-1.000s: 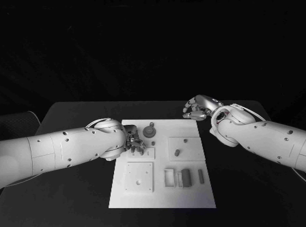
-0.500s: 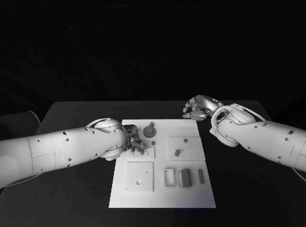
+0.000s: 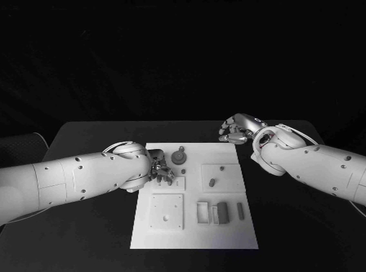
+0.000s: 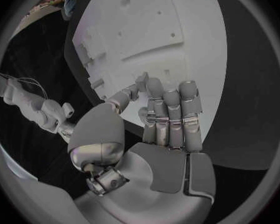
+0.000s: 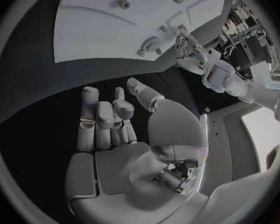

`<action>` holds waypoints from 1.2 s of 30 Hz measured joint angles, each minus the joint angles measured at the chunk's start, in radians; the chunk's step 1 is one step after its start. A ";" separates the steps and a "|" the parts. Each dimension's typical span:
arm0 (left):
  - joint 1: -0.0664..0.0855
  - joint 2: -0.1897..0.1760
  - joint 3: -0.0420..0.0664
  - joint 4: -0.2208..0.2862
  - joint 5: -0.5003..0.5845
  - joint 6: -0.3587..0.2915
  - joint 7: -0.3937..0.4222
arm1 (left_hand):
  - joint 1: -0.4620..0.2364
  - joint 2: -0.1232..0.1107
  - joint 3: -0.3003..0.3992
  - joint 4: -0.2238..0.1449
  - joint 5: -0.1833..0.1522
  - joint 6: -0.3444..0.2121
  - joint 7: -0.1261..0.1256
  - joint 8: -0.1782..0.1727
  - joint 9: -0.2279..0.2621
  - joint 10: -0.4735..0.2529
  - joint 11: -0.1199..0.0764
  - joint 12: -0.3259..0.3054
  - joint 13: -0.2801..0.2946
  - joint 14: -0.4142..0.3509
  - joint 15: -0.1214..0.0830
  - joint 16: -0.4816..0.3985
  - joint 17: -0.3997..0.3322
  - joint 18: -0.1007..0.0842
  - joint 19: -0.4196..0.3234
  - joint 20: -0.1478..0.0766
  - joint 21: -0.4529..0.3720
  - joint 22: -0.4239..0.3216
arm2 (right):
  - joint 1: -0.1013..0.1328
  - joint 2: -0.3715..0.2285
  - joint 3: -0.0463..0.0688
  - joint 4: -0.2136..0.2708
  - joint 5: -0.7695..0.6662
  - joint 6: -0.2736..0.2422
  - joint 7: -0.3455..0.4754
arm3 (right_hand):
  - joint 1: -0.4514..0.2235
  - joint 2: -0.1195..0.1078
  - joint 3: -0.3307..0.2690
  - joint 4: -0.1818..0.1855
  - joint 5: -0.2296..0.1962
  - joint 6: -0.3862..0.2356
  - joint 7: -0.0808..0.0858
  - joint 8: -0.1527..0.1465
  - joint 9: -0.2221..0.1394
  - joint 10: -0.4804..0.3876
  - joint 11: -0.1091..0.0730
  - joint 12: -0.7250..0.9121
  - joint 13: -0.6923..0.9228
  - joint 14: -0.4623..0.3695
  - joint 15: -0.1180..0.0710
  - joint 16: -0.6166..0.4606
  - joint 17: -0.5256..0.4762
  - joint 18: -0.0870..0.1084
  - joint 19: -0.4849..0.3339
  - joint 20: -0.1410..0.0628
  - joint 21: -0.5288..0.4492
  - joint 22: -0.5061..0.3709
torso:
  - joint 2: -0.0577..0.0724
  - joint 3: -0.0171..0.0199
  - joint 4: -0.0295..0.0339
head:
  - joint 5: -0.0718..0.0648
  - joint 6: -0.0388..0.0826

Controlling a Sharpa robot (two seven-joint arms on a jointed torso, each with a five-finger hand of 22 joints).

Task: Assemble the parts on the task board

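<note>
Black table (image 3: 93, 226), one task board (image 3: 191, 235), two hands (image 3: 160, 170) (image 3: 236, 129)

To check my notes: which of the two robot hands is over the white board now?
The left hand. It hangs over the left edge of the white board, near the round part. The right hand stays above the black table, beyond the board's far right corner.

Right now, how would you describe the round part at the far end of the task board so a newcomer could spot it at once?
Start at the white task board in the middle of the black table. Go to its far edge, just beyond the left hand. There sits the round part, a dark disc with a thin stem rising from it; its neighbours are small pegs.
</note>
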 measured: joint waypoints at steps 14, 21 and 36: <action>0.000 0.000 0.000 0.000 0.001 -0.002 0.000 | -0.036 0.005 -0.083 -0.011 0.025 -0.001 -0.001 -0.004 0.010 -0.004 -0.003 0.009 -0.001 -0.009 0.002 0.011 -0.003 0.000 -0.011 0.000 0.000 0.000 | 0.000 0.000 0.000 0.000 0.001 0.000 0.000 | 0.000 0.000 0.000 0.000 0.000 0.000 0.000 0.000 0.001 0.000 0.000 0.000 0.000 0.000 0.000 0.000 0.000 0.000 0.000 0.000 0.000 0.000 | 0.000 0.0000 -0.0002 | 0.000 -0.001; 0.000 -0.001 0.000 -0.001 0.002 -0.003 0.000 | -0.037 0.006 -0.087 -0.010 0.025 -0.001 -0.001 -0.004 0.011 -0.004 -0.004 0.009 -0.001 -0.013 -0.001 0.011 -0.003 0.000 -0.011 0.000 0.000 0.000 | 0.000 0.000 0.000 0.000 0.001 0.000 0.000 | 0.000 0.000 0.000 0.000 0.000 0.000 0.000 0.000 0.001 0.000 0.000 -0.004 0.001 0.000 0.000 0.000 -0.001 0.000 0.000 0.000 0.000 0.000 | 0.000 -0.0001 0.0000 | 0.000 -0.001; 0.000 -0.033 0.002 0.013 0.003 -0.024 0.009 | -0.037 0.015 -0.092 -0.015 0.025 -0.002 -0.002 -0.004 0.011 -0.004 -0.004 0.009 -0.002 -0.013 -0.001 0.011 -0.005 0.000 -0.011 0.000 0.000 0.000 | 0.000 -0.002 0.000 -0.006 0.002 -0.001 0.000 | 0.000 0.000 0.003 0.003 0.000 0.000 0.000 -0.004 0.001 0.000 0.000 -0.004 0.001 -0.001 0.001 0.000 -0.001 0.000 0.000 0.000 0.000 0.000 | 0.000 -0.0006 -0.0005 | 0.000 0.007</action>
